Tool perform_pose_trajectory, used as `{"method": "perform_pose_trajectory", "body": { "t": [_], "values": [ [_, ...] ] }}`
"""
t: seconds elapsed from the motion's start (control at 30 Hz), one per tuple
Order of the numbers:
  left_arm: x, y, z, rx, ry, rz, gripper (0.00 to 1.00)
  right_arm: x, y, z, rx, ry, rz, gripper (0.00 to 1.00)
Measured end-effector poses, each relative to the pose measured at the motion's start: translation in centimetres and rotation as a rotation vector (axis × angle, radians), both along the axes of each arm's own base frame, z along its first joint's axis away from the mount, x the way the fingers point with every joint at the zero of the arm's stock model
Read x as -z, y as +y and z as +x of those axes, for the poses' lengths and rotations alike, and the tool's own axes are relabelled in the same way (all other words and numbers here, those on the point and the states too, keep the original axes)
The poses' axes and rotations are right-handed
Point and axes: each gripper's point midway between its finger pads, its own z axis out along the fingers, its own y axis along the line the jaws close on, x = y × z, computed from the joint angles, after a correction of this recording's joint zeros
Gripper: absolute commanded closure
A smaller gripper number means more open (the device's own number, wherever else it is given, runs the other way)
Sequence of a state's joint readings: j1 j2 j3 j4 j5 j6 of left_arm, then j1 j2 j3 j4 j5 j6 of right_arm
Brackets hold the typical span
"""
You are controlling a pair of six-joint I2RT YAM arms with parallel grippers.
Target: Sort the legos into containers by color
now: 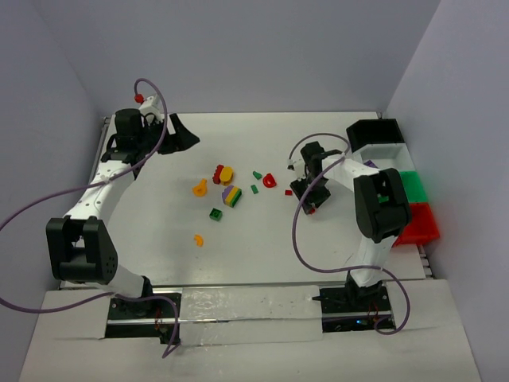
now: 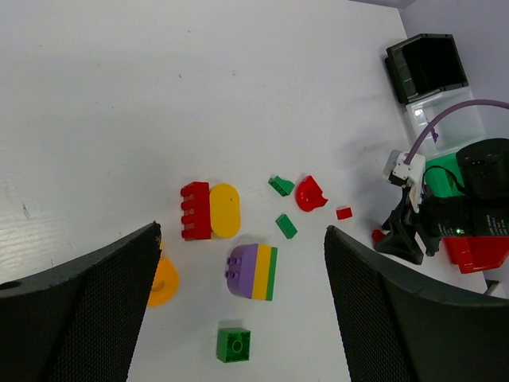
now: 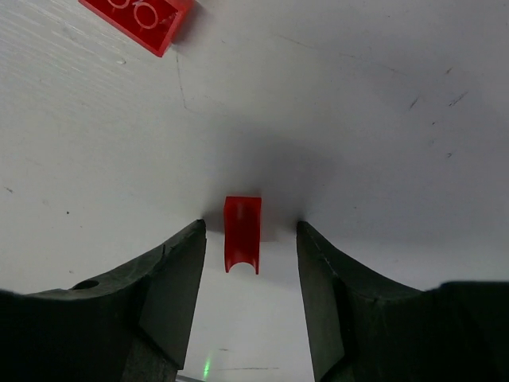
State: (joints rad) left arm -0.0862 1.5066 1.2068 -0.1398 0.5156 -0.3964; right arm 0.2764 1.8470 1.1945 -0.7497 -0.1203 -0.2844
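Red brick (image 3: 242, 233) between parted right fingers (image 3: 179, 278), gap each side, left fingers (image 2: 87, 310) spread wide

— Do we find any writing, number or brand anywhere in these views?

— None that we can read. The tubes in the red brick (image 3: 137, 20) at the top of the right wrist view are too blurred for us to make out any lettering.

— And on the bins or the arms?

— We read nothing on the black bin (image 1: 355, 137), and nothing on the right arm's black housing (image 1: 383, 208). If marks stand there, they are too small for us to tell.
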Motion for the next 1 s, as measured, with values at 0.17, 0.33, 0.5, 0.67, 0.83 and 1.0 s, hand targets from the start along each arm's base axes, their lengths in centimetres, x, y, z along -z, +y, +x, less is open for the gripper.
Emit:
{"method": "perform_pose_trajectory", "body": {
  "t": [0.17,0.33,0.5,0.67,0.83,1.0],
  "values": [
    [0.0,0.2,0.1,-0.005,-0.002,0.004,0.11,0.3,-0.4,0.0,0.003,-0.005,-0.023,0.75],
    [0.1,0.3,0.2,-0.006,-0.007,0.012,0.11,0.2,-0.7,-0.5,0.009,-0.012,-0.034,0.98],
    [0.1,0.3,0.2,-0.007,-0.010,0.016,0.11,-2.3,-2.2,-1.6,0.055,-0.038,-0.010,1.00],
    [0.2,0.3,0.2,-0.005,-0.009,0.019,0.04,-10.5,-10.8,-0.5,0.307,-0.290,-0.004,1.00],
    [0.4,0.5,0.8,-0.001,-0.014,0.044,0.01,-14.9,-20.4,-3.5,0.537,-0.412,-0.130,1.00],
    [0.0,0.8,1.1,-0.006,-0.025,0.073,0.01,-13.4,-24.7,-7.1,0.613,-0.300,-0.219,1.00]
  ]
}}
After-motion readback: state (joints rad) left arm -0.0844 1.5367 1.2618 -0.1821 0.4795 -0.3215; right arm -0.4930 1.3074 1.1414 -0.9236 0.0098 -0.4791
